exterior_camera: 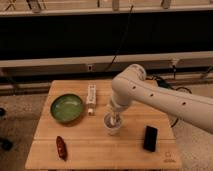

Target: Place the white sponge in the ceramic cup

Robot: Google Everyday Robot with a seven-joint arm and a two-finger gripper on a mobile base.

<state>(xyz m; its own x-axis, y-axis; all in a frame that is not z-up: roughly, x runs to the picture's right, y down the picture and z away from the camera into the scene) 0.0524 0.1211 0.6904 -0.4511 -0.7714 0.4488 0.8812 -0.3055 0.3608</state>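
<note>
I see the wooden bench (100, 150) carrying the green bowl (66, 107) left of the ceramic cup (113, 125). The gripper (116, 118) sits directly over the cup's mouth. The white sponge is not visible to me.

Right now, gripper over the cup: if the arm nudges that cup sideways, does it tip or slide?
The ceramic cup looks short and wide-mouthed, so it would probably slide on the wooden table rather than tip. Ceramic is likely stiff and fairly heavy for its size, and chippable. The gripper sits at its mouth, so a sideways pull against the rim could still tip it.
</note>
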